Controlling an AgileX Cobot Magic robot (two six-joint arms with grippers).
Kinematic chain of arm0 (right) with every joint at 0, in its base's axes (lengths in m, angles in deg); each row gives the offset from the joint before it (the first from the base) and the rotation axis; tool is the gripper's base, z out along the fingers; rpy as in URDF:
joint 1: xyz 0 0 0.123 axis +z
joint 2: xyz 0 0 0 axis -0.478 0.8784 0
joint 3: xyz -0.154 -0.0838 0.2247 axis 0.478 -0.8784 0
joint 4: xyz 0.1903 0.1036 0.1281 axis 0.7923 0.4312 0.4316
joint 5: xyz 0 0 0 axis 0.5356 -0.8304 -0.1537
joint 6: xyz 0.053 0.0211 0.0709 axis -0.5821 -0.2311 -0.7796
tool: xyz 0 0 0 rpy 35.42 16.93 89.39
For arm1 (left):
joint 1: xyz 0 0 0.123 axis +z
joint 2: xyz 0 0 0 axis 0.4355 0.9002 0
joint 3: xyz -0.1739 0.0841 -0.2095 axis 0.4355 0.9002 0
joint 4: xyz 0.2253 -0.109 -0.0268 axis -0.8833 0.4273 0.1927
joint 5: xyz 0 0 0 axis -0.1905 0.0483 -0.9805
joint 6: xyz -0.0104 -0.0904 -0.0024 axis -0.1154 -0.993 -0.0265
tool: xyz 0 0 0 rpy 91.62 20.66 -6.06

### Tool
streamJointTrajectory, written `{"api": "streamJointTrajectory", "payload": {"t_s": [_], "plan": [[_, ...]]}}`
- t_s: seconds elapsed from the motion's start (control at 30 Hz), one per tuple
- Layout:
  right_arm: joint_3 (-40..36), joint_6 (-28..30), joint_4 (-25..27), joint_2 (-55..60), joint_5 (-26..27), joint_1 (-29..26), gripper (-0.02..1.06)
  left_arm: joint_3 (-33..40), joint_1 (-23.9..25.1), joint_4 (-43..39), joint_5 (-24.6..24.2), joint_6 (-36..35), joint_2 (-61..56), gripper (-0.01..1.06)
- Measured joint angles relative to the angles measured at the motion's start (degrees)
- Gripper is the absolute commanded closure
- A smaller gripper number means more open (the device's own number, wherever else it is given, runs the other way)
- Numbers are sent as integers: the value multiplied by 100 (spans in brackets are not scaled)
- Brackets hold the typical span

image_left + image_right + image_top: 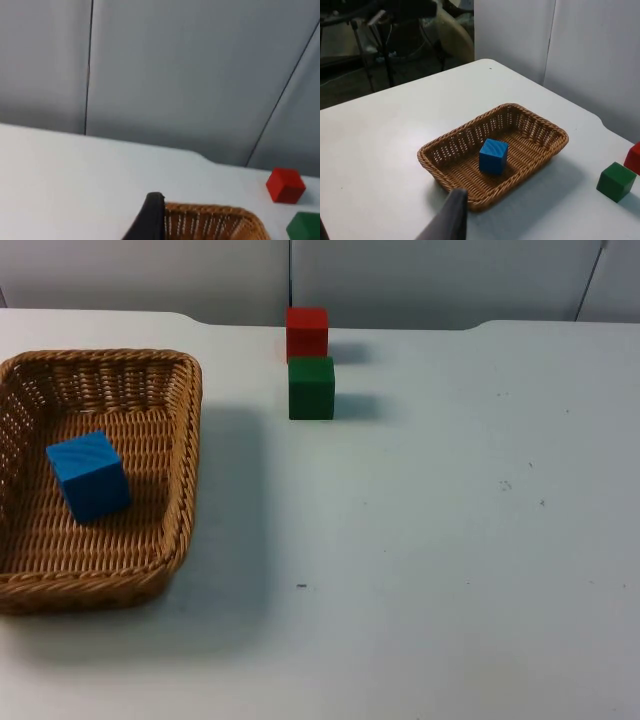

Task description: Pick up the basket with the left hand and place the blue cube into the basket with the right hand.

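The blue cube (89,476) is already lying inside the basket (186,455), which is resting on the counter (450,540) at nine o'clock, placement apparently done; whether the left pincer (150,220) or right pincer (451,217) is released or clenched, I cannot tell.

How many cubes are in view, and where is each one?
3. The blue cube lies inside the basket. The red cube sits by the partition wall, and the green cube stands on the table just in front of it.

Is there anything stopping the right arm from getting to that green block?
Probably not. The green cube stands on open table, with only the red cube just behind it. The basket holding the blue cube sits well aside.
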Motion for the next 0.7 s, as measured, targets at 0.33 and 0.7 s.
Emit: {"api": "streamJointTrajectory", "payload": {"t_s": [0.33,0.7], "plan": [[0,84,-13,0,-38,0,1,0,-636,-4029,-757,-4282,-1934,20],[-499,231,-13,0,-181,0,1,0,-1654,-7206,-2311,-6781,-3072,20]]}}
